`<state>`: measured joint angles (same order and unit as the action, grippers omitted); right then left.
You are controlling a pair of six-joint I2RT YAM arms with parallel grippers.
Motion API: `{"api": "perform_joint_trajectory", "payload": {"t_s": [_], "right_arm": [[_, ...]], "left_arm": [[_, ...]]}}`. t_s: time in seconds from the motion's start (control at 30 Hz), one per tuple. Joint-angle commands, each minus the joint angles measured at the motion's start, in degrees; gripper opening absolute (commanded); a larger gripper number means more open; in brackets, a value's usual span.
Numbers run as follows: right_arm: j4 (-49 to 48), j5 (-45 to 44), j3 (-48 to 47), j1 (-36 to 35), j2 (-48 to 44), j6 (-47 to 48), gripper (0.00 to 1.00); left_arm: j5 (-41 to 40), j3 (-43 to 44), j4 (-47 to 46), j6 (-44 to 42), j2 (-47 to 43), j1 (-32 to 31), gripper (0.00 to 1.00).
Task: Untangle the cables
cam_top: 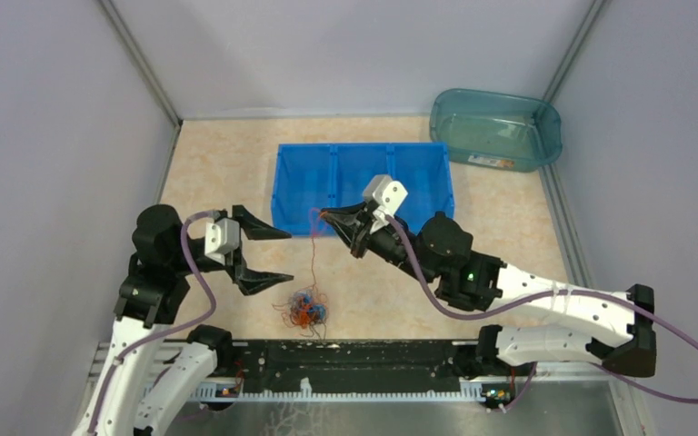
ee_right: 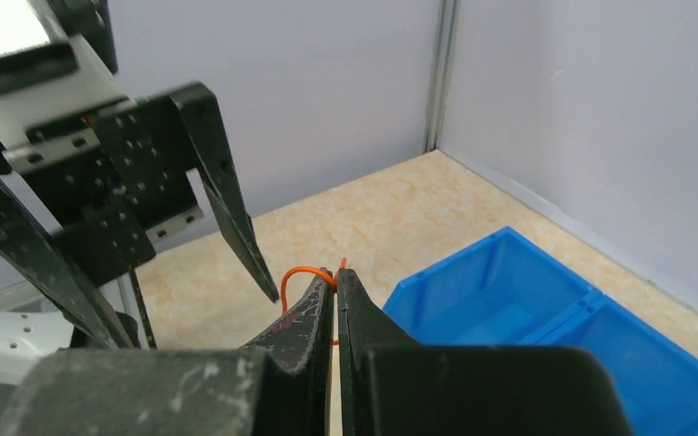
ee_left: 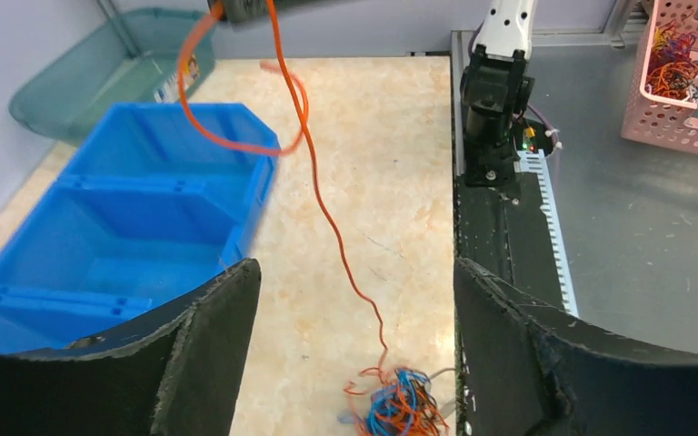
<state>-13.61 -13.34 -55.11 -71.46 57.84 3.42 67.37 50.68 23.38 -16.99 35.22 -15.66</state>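
Observation:
A small tangle of orange, blue and black cables (cam_top: 306,309) (ee_left: 400,407) lies on the beige tabletop near the arm bases. One orange cable (cam_top: 313,254) (ee_left: 327,213) rises from it up to my right gripper (cam_top: 324,216) (ee_right: 336,274), which is shut on its upper end above the front edge of the blue bin. A short orange loop (ee_right: 304,272) pokes out at the fingertips. My left gripper (cam_top: 277,256) (ee_left: 354,300) stands open, left of the taut cable and above the tangle, with nothing between its fingers.
A blue three-compartment bin (cam_top: 363,186) (ee_left: 127,236) (ee_right: 545,318) sits behind the grippers. A teal translucent tub (cam_top: 497,129) stands at the back right corner. Off the table to the right is a pink basket (ee_left: 686,77) with more cables. A black rail (cam_top: 345,359) runs along the near edge.

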Motion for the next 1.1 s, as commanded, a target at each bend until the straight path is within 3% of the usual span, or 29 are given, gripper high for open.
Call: {"api": "perform_joint_trajectory", "payload": {"t_s": [0.0, 0.23, 0.5, 0.6, 0.73, 0.8, 0.93, 0.97, 1.03, 1.07], "right_arm": [[1.9, 1.4, -7.5, -0.5, 1.8, -2.4, 0.00], [0.8, 4.6, -17.4, -0.5, 7.8, -6.6, 0.00], [-4.7, 7.0, -20.3, -0.4, 12.0, -11.0, 0.00], [-5.6, 6.6, -20.5, -0.4, 12.2, -11.3, 0.00], [-4.8, 4.9, -19.4, -0.4, 11.1, -10.4, 0.00], [-4.9, 3.2, -17.9, -0.5, 9.8, -9.8, 0.00], [-2.0, 2.1, -14.7, -0.4, 7.2, -9.3, 0.00], [-0.7, 2.5, -13.7, -0.3, 6.5, -9.6, 0.04], [0.5, 4.2, -10.2, 0.0, 4.4, -10.8, 0.35], [0.4, 4.6, -7.9, 0.1, 3.3, -11.7, 0.46]], "left_arm": [[-0.1, -2.1, -0.9, 1.8, 0.2, -0.2, 0.85], [0.6, -8.5, -20.5, 21.3, 1.8, -1.2, 0.84], [0.4, -10.7, -26.2, 28.1, 5.2, -6.2, 0.76], [0.5, -11.6, -26.3, 27.9, 5.0, -6.5, 0.60], [0.7, -11.4, -24.3, 25.3, 3.9, -6.4, 0.18], [0.0, -10.2, -20.4, 22.2, 3.4, -6.5, 0.05], [-2.2, -7.7, -18.6, 19.6, 2.6, -6.5, 0.00], [-2.8, -6.5, -18.7, 19.2, 2.8, -6.5, 0.00], [-3.5, -3.7, -19.0, 18.9, 3.9, -6.5, 0.00], [-3.4, -2.0, -19.1, 18.9, 4.7, -6.5, 0.00]]}}
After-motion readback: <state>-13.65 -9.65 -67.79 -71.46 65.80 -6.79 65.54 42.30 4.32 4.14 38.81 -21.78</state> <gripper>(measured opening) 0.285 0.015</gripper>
